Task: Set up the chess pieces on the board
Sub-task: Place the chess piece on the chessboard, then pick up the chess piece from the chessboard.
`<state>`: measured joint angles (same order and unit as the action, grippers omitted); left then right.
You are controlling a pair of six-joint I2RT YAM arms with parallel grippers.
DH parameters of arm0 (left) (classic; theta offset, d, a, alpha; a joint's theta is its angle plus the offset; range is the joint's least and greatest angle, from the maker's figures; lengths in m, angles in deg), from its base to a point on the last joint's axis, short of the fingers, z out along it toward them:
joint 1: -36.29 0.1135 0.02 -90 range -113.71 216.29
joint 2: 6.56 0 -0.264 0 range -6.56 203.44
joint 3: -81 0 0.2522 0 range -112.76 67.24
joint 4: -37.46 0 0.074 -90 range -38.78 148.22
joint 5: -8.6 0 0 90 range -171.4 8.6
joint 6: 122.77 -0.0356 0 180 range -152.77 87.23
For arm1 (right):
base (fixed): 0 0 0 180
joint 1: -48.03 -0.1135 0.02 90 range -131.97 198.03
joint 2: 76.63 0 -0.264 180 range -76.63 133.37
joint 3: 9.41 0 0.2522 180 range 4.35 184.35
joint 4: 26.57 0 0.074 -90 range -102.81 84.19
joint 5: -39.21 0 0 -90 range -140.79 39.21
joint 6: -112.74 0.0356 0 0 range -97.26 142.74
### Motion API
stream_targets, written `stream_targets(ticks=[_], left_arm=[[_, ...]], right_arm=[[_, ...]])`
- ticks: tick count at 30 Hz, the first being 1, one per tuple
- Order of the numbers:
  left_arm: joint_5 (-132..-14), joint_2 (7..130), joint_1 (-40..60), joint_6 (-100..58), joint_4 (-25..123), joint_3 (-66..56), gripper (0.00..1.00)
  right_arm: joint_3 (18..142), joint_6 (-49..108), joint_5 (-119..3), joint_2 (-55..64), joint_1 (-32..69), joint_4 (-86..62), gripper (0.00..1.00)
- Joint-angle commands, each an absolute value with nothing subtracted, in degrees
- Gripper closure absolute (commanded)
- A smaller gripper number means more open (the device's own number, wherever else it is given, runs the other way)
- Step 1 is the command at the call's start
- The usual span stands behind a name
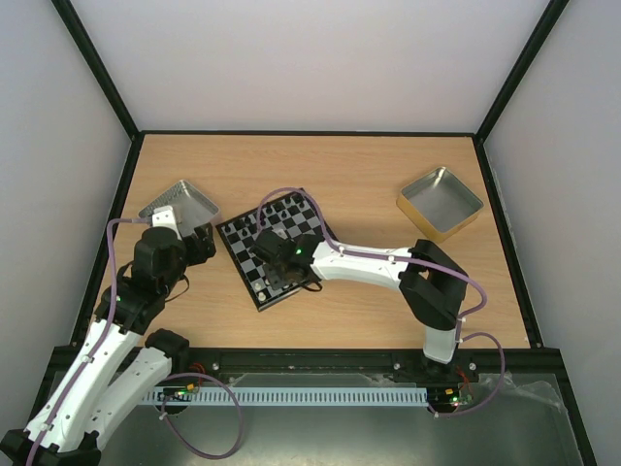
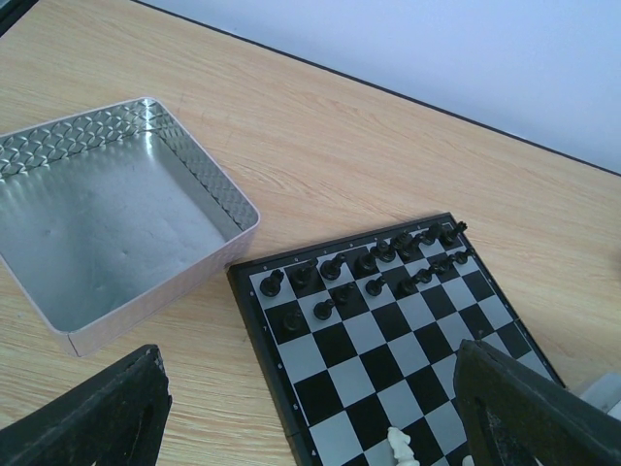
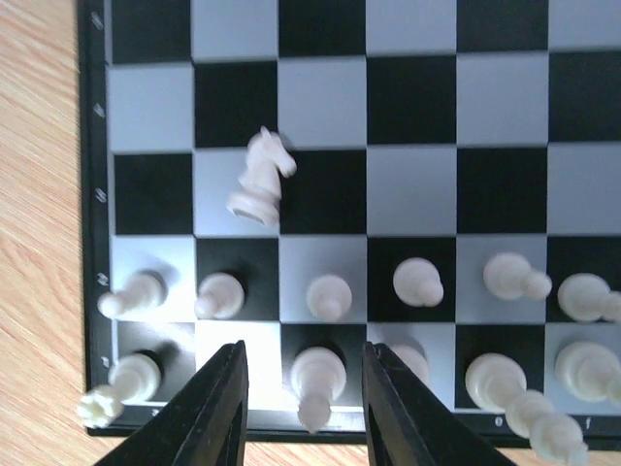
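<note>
The board lies tilted at the table's middle. Black chess pieces fill its two far rows. White ones stand in the two near rows, with pawns in front. A white knight lies alone on its side, one row ahead of the pawns. My right gripper hovers over the board's near edge, open. Its fingers straddle a white back-row piece with a gap on each side. My left gripper hangs open and empty beside the board's left edge, near the silver tray.
An empty silver tray sits left of the board, close to the left gripper. An empty gold tray stands at the back right. Dark frame posts and white walls enclose the wooden table.
</note>
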<state>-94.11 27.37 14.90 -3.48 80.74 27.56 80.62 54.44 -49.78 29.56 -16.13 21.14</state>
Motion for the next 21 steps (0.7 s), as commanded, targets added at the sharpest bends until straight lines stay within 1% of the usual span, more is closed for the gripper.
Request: stream_targets(ticks=[1,10,21], left_arm=[[-95.3,27.12,15.03,-3.99,80.22,28.04,0.18],[-96.14,26.83,15.04,-3.73,80.49,27.95,0.18],[-96.16,26.74,15.05,-3.68,80.49,27.95,0.18]], right_arm=[[85.19,54.03,-46.09,30.76,-16.39,19.33,0.67],[90.1,53.22,-46.04,37.67,-16.06,18.73,0.61],[91.4,53.41,-46.95,41.98,-15.36,17.39,0.62]])
